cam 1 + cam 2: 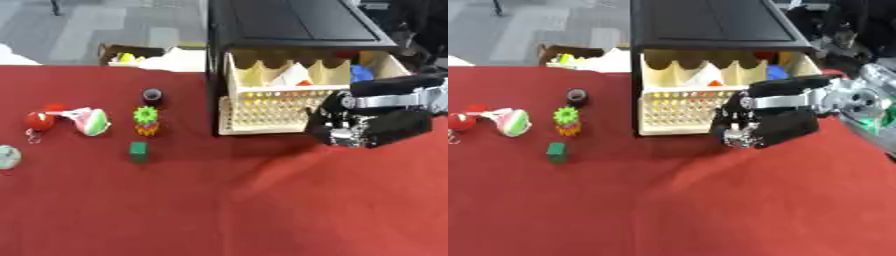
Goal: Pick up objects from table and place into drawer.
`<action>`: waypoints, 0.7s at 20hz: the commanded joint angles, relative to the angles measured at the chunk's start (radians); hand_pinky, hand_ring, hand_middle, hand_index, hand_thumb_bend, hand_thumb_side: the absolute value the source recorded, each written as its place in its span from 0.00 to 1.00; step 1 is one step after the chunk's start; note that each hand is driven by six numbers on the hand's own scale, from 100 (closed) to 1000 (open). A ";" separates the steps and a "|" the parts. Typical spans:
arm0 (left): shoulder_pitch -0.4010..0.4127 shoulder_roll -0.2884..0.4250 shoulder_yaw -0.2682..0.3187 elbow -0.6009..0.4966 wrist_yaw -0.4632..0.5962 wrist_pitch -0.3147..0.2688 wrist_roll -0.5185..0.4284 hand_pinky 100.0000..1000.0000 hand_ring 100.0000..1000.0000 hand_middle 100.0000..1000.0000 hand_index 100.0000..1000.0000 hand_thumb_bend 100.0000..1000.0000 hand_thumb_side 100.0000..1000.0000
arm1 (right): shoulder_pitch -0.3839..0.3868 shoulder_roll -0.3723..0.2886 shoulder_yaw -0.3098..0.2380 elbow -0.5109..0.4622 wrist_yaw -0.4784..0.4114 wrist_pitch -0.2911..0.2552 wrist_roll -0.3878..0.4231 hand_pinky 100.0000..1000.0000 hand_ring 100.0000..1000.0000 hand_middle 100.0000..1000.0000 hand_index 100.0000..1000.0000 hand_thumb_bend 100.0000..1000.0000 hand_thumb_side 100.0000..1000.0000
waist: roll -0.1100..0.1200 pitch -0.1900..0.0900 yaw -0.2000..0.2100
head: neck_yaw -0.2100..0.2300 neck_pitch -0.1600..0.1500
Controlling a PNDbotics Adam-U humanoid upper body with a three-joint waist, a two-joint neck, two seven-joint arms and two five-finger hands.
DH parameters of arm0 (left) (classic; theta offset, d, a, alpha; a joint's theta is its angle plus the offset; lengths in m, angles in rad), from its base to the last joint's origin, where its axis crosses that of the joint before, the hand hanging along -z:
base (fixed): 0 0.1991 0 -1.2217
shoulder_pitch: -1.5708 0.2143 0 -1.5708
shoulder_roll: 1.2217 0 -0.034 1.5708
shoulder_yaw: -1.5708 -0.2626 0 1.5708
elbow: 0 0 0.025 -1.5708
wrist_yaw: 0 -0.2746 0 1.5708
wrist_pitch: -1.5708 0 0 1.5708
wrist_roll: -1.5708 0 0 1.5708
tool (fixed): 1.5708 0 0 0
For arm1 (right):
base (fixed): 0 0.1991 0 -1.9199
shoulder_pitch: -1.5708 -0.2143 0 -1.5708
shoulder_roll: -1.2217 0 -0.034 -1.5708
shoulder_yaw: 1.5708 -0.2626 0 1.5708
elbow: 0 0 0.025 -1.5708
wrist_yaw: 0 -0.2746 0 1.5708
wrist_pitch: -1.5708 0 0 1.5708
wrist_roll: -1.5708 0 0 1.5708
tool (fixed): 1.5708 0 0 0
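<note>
On the red-covered desk (262,210), well left of the drawer, several objects are seen: a red ball (38,120), a pink-and-green toy (92,121), a green block (138,151), a green-and-orange toy (146,120) and a dark cylinder (152,95). The open cream drawer (271,107) already holds items. The right hand (759,125) is held at the drawer front, fingers curled, nothing visibly gripped. The basket could be knocked or pushed shut if the hand is swung carelessly leftward.

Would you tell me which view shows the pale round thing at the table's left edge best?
The left eye view: the pale round thing shows there almost whole, near the red ball. The right eye view crops it out entirely.
</note>
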 commanded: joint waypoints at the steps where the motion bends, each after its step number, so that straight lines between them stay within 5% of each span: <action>1: -0.013 0.003 0.002 -0.018 -0.001 0.002 -0.004 0.43 0.57 0.60 0.76 0.00 0.95 | -0.022 -0.015 -0.015 0.007 0.005 0.002 0.000 0.37 0.54 0.63 0.81 0.00 1.00 | 0.001 -0.012 0.000 | -0.002 -0.001; 14: -0.013 0.000 0.003 -0.018 -0.001 0.002 -0.008 0.43 0.57 0.60 0.75 0.00 0.95 | -0.065 0.011 -0.024 0.084 0.033 -0.024 -0.024 0.38 0.56 0.64 0.81 0.00 1.00 | -0.003 -0.007 0.007 | 0.001 -0.019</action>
